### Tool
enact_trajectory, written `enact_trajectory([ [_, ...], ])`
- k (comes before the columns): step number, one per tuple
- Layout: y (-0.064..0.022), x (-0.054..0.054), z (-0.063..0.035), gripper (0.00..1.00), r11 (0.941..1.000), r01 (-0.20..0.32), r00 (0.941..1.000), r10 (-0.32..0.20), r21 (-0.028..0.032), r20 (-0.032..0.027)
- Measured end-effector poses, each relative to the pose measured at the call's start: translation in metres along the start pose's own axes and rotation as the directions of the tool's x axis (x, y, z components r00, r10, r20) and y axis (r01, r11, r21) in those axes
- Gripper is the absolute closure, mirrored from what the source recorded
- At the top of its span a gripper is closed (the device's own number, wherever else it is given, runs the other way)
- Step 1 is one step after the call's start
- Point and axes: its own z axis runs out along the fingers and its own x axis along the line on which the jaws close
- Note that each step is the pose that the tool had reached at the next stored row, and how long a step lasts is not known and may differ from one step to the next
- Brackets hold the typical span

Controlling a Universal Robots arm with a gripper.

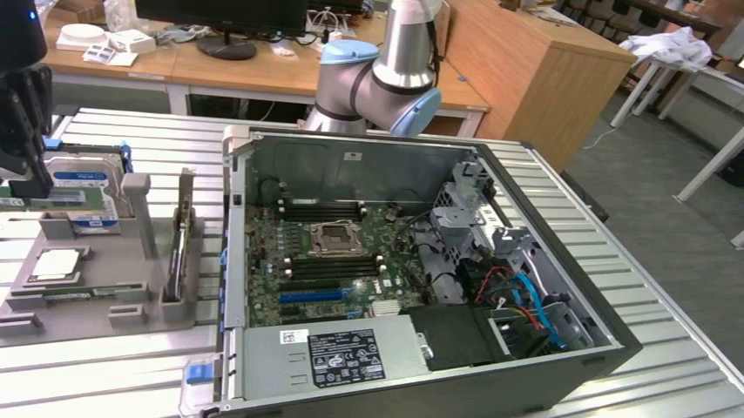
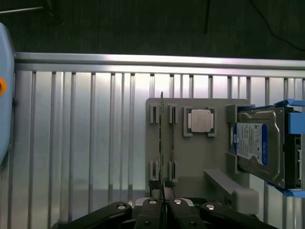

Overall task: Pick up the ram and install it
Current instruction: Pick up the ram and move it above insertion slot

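As it points downward, gripper (image 2: 162,190) clamped on edge-standing ram (image 2: 161,136).

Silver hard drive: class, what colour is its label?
The label is blue and white; wrist view shows it best.

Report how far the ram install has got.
Done: the gripper is lined up with the end of the ram. Also done: the pick-up; the ram is gripped on edge and held up above the grey holder. Left: installing it; the black motherboard slots in the open case look bare.
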Motion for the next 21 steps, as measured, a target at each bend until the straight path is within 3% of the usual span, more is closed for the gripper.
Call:
enact_trajectory([
  [6, 0.0002, -0.0001, -0.005, 0.88, 1.0, 0.0, 1.0, 0.0, 0.0001, 0.0001],
  [21, -0.0028, -0.0001, -0.0053, 0.88, 1.0, 0.0, 1.0, 0.0, -0.0001, -0.0001],
])
